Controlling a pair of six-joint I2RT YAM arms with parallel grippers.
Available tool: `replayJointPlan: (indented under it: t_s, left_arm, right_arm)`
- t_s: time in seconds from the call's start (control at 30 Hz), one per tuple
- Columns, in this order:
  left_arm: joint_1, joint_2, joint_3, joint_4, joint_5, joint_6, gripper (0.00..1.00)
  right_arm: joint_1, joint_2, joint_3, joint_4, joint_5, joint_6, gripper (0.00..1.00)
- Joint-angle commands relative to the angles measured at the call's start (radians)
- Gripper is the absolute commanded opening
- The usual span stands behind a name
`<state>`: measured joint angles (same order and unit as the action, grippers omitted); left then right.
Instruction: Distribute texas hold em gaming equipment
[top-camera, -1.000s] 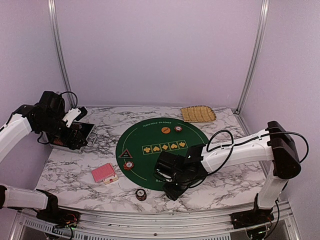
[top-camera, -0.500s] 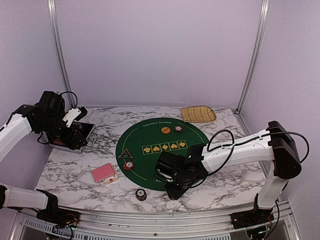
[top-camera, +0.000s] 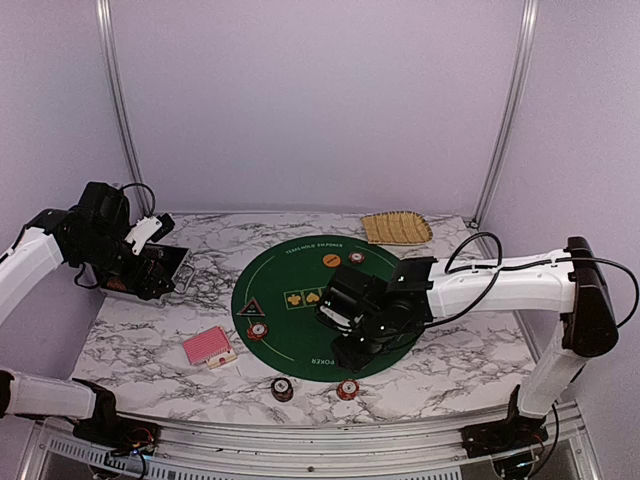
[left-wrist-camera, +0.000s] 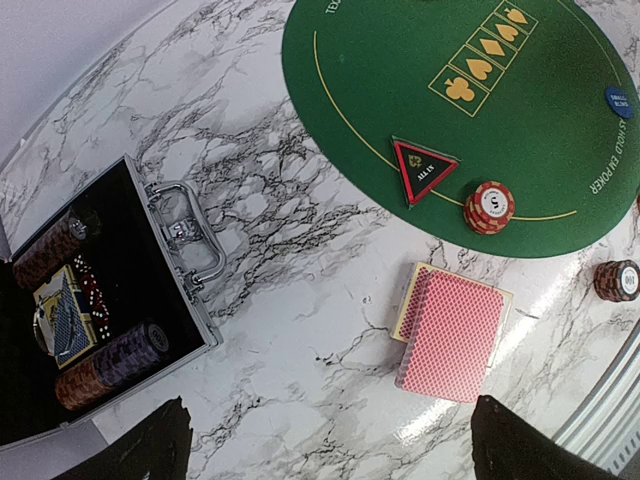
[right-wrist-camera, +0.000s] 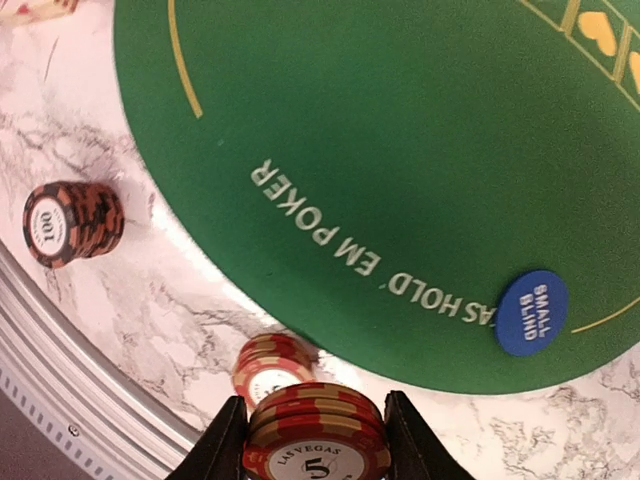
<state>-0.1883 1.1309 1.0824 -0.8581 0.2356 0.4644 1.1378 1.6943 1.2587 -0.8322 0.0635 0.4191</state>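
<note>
Left gripper hanging wide open, empty, above case at tabletop's left edge. Cards lying front-left, beside mat. Dark chips, red chips sitting near front edge. Right gripper clamping chip stack above mat's front rim, bare marble lying rightward.

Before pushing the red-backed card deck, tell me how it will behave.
The red-backed card deck will probably shear rather than move as one: its top cards already sit skewed off the lower ones. It lies low and flat, so likely hard to pinch from above. The marble tabletop shows glare, so it may slide easily.
</note>
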Motion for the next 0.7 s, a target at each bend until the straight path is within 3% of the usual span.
replayJointPlan:
  t_s: [0.0, 0.33, 0.67]
  left_arm:
    - [-0.002, -0.005, 0.028, -0.032, 0.015, 0.008, 0.99]
    - [-0.001, -0.013, 0.025, -0.036, 0.011, 0.014, 0.99]
    - [-0.001, -0.008, 0.034, -0.039, 0.017, 0.013, 0.99]
  right_arm:
    - [-0.097, -0.051, 0.019, -0.028, 0.06, -0.025, 0.19]
    - [-0.388, -0.085, -0.131, 0.093, 0.076, -0.054, 0.16]
    - [-0.523, -0.041, -0.229, 0.214, 0.026, -0.088, 0.15]
